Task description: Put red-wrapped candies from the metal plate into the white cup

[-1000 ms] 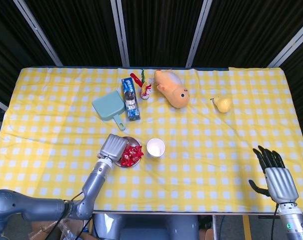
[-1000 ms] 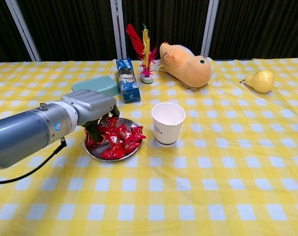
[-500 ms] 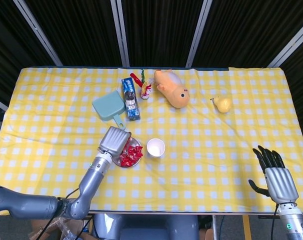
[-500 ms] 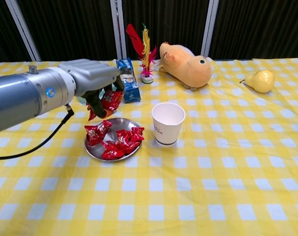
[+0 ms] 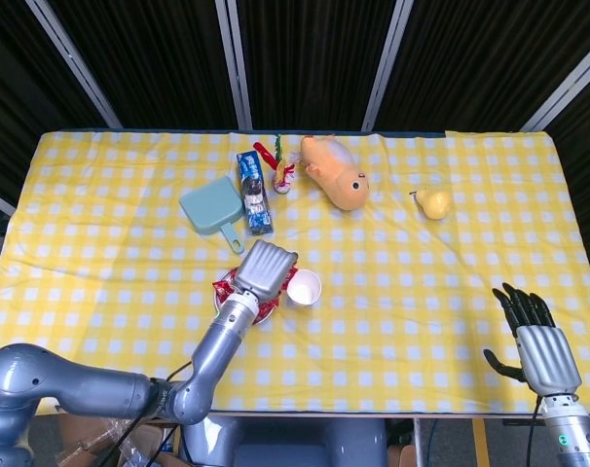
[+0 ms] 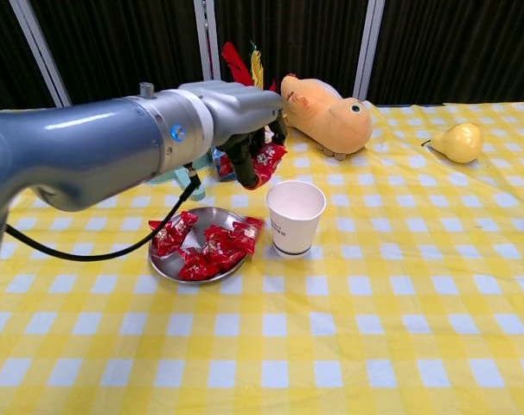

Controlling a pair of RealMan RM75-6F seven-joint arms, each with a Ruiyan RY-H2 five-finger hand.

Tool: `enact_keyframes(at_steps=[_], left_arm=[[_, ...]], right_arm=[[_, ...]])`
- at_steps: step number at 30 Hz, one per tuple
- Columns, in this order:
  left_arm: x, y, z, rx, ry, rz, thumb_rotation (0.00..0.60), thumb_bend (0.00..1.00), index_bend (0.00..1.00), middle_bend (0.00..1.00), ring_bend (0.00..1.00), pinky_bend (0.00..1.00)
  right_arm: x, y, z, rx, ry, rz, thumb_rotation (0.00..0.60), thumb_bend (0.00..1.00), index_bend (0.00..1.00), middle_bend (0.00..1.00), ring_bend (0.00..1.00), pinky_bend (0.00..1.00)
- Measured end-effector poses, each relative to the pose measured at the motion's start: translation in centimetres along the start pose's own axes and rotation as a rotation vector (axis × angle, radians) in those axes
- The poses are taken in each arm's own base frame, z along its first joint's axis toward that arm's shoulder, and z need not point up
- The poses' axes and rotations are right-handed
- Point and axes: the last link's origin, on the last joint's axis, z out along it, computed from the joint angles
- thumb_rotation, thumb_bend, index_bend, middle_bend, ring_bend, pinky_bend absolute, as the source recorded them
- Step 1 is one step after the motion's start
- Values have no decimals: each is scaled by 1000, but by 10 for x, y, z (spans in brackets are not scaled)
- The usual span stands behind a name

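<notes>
While my left hand (image 6: 245, 130) hangs raised, just short of the white cup (image 6: 296, 215), its fingers are curled down around red-wrapped candies (image 6: 269, 161), pinched above and a little to the left of the rim. Judgement: candy is light, crinkly, wrapper slick; twisted ends give the surest hold, body may squirt out if squeezed. Nothing fragile.

Cup looks like thin paper, upright, likely to tip if nudged, so the release should come from above, clear of the rim.

Metal plate (image 6: 162, 264) sits just beside the cup, to its left. Pile of candies (image 6: 212, 251) on it overlaps; I make out roughly five or six, cannot count exactly. One at the near edge leans toward the cup.

Counts: one cup, one plate, more than one candy in hand.

My right hand (image 5: 536, 344) rests near the table's near right corner, fingers spread, holding nothing.
</notes>
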Motion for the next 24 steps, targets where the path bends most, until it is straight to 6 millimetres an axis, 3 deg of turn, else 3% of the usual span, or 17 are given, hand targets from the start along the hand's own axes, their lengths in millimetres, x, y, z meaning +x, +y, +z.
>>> enact_keyframes(at_steps=[11,17,24], left_arm=[[-4,39,19,-37,14,-4,600,441,536,695,867,935],[-8,46,22,-45,12,-1,600,436,510,632,865,935],[-12,40,20,-36,7,-7,600,427,498,600,863,935]], right_arm=[[1,1,0,-3,-3,24,600,341,0,0,0,2],[2,0,1,-1,-6,27,600,341,0,0,0,2],[2,0,1,-1,-5,26,600,341,0,0,0,2]])
